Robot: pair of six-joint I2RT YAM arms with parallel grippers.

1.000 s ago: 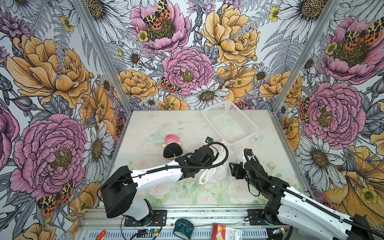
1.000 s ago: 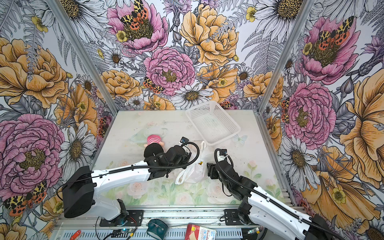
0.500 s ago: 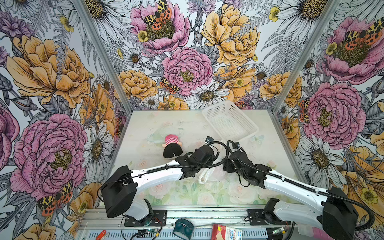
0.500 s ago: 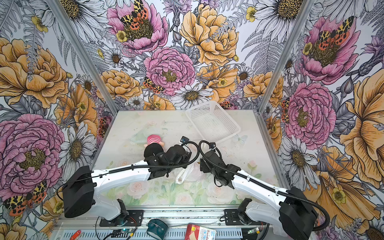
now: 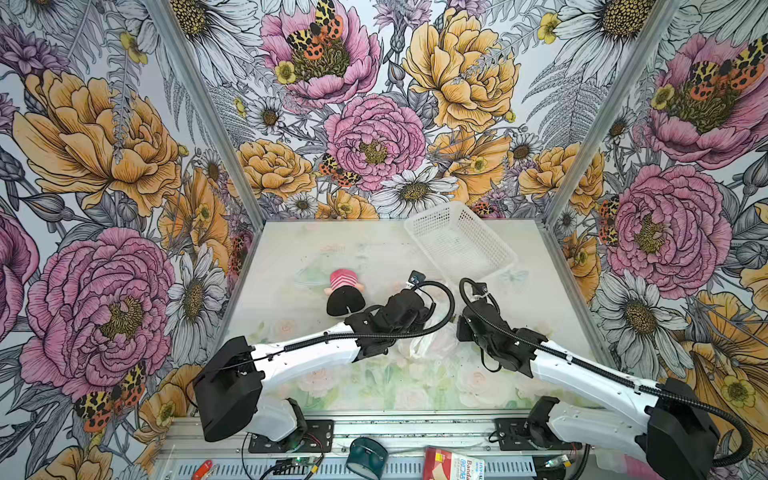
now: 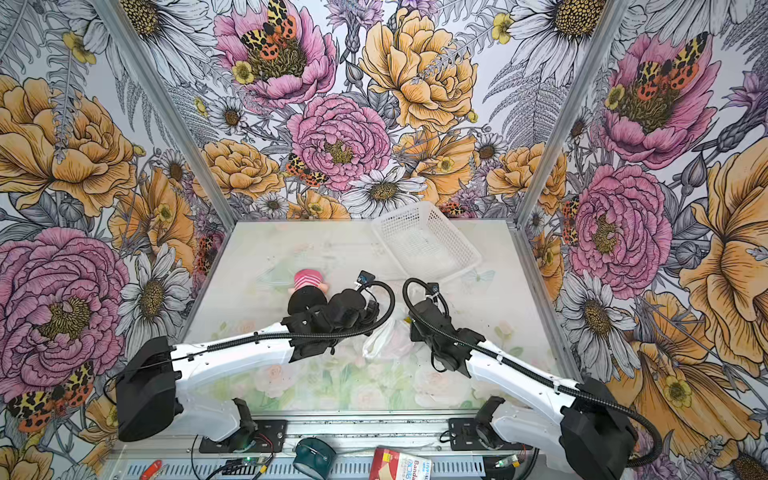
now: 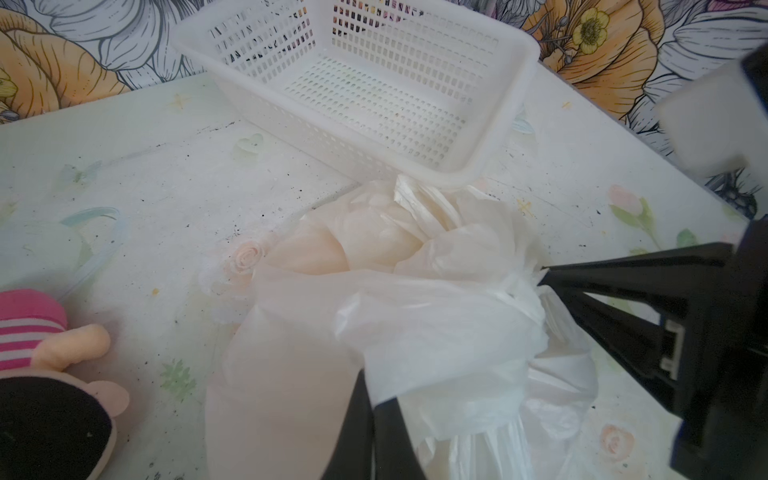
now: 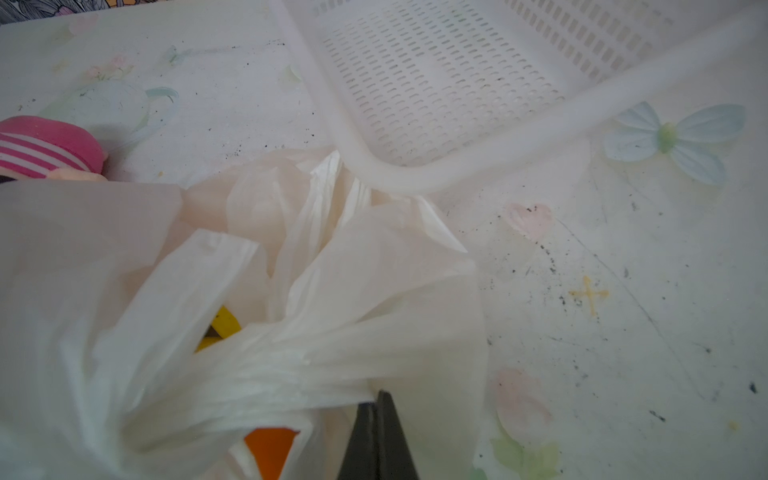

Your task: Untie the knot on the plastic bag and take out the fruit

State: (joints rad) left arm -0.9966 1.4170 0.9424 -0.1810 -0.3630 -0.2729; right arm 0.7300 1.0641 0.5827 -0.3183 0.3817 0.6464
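Change: a second ago my right arm hung back at the right of the table with its jaws wide. Now it has reached in to the bag and the jaws have closed. My left arm has not shifted.
Right gripper [image 8: 378, 400]: jaws pressed together, pinching a twisted white strand of the plastic bag [image 8: 332, 353]. In the left wrist view its black tip [image 7: 545, 277] meets the bunched plastic.
Left gripper [image 7: 374, 405]: clenched on a fold of bag film at the opposite side.
Knot [image 7: 521, 297]: a small bunched white lump right at my right gripper's tip. I cannot tell how tight it is.
Bag position: on the table [image 5: 316, 249] between my two wrists in both top views [image 5: 428, 343] [image 6: 386, 338], touching the basket's near corner.
Fruit: inside the bag. A yellow piece [image 8: 224, 328] and an orange piece [image 8: 270, 451] show through gaps, and pale round shapes [image 7: 374, 241] press against the film.
Basket [image 8: 415, 183]: white, perforated, just beyond the bag.
Plush toy [image 5: 345, 286]: pink-and-white striped with a black part, lying beside my left wrist.
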